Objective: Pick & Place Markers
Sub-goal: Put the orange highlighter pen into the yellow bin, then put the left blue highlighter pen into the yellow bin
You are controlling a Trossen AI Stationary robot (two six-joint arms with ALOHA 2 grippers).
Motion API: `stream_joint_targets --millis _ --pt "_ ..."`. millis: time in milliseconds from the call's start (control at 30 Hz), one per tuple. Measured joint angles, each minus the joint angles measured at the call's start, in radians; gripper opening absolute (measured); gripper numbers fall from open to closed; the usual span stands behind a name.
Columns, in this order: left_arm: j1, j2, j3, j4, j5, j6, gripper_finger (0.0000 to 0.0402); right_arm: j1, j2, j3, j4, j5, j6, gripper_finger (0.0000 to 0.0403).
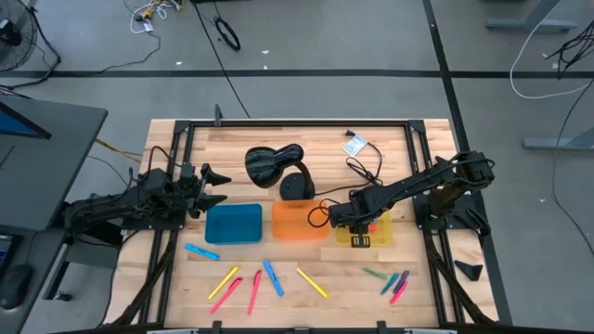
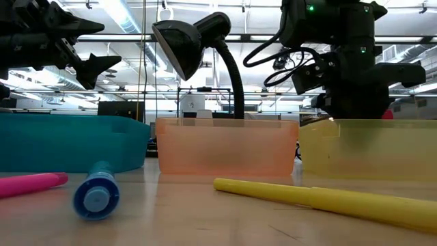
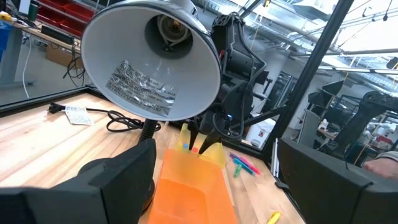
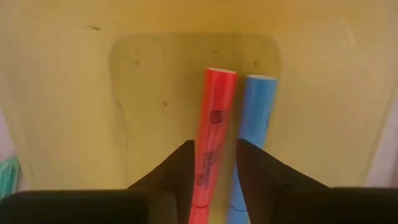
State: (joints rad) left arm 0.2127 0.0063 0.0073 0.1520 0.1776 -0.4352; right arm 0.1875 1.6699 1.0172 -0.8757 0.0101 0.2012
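Yellow tray [image 1: 379,236] takes the drop — right hand [image 4: 215,163] down inside, fingers parted either side of a red marker [image 4: 213,118] beside a blue one [image 4: 255,106], apparently releasing; left hand [image 1: 210,186] waits wide open.

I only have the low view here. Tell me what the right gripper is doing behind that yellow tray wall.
Observer: The right gripper is inside the yellow tray, fingers either side of a red marker.
Operator: Report anything else in that tray.
Observer: A blue marker lies on the tray floor, side by side with the red one.
Operator: Give me the left arm.
Observer: The left gripper waits open at the table's left edge, beside the blue tray.
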Motion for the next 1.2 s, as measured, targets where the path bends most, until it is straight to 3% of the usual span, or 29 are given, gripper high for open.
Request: stream_joint_targets --millis 933,1200 --pt "0.000 0.000 0.000 0.000 0.000 0.000 0.0342 0.000 -0.002 0.000 -0.012 0.000 -0.016 0.0131" --pt "0.000 0.000 0.000 0.000 0.000 0.000 0.0342 0.000 -0.074 0.001 -0.024 0.000 -0.031 0.0130"
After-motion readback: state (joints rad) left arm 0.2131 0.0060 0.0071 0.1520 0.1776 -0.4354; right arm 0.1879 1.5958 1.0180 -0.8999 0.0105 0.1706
